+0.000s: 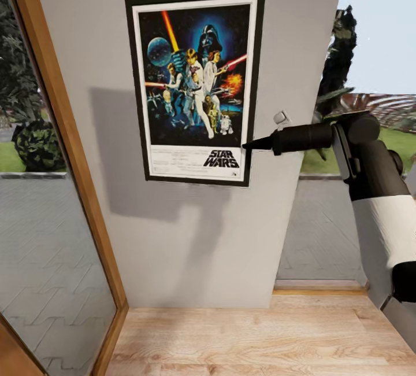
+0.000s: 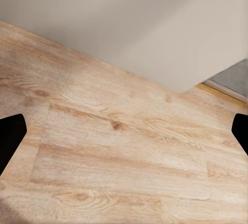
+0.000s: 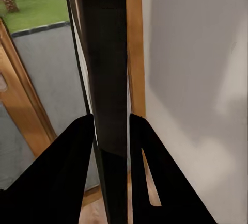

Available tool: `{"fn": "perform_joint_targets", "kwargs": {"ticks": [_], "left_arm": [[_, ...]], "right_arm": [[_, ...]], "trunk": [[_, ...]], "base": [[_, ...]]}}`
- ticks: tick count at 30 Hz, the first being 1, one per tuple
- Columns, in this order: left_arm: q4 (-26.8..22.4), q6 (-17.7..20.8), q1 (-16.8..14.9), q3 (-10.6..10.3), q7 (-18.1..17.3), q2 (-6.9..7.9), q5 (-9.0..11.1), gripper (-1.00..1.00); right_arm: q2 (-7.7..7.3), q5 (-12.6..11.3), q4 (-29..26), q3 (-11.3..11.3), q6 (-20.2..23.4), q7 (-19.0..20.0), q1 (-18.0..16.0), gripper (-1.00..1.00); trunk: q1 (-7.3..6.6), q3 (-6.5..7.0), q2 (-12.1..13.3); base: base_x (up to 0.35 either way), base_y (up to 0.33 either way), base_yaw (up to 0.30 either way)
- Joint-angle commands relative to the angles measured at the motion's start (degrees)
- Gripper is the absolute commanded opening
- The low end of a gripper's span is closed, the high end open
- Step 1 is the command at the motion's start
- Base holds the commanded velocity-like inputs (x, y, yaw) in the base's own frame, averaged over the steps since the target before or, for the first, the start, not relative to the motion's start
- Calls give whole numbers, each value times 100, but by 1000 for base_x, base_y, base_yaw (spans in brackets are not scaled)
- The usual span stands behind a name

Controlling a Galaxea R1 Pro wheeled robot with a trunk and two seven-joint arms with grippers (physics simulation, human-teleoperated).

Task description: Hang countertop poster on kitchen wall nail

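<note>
Right gripper (image 1: 249,146) pinches the right edge of the poster (image 1: 195,84), a black-framed, white-bordered Star Wars print with dark blue artwork, held out in front of the grey wall (image 1: 190,231). Left of the poster stands a wooden-framed glass door (image 1: 63,133); wooden floor (image 1: 254,341) lies below. Left gripper (image 2: 124,136) is spread.

Black-framed dark blue poster (image 1: 195,84), grey wall (image 1: 190,237), light wood floor (image 1: 260,341)

Small print in the white strip under the poster (image 1: 195,84) artwork too fine to read; any wall nail behind it covered by the frame. Right claw (image 3: 111,131) cut off by the wrist picture's lower edge, its base unseen. Left claw (image 2: 124,136) reduced to two dark tips at opposite picture edges.
</note>
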Motion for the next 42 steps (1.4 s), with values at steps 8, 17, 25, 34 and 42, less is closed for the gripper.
{"fn": "perform_joint_targets", "kwargs": {"ticks": [8,17,25,34,42], "left_arm": [[5,-24,-3,-23,-30,2,41,100],[5,-24,-1,-22,-49,2,43,100],[4,-17,-1,-19,-49,2,44,100],[8,-17,-1,-19,-49,2,44,100],[4,-17,-2,-18,-49,2,44,100]], "right_arm": [[165,11,126,68,62,-161,-228,-100],[180,-33,114,86,55,-198,-244,-100],[187,-57,129,100,47,-177,-239,-100],[189,-77,165,94,46,-151,-216,-100],[213,-80,250,90,45,19,-190,-100]], "trunk": [[3,-5,-6],[3,-5,-6],[3,-5,-6],[3,-5,-6],[3,-5,-6]], "base": [[0,0,0],[0,0,0],[0,0,0],[0,0,0],[0,0,0]]}}
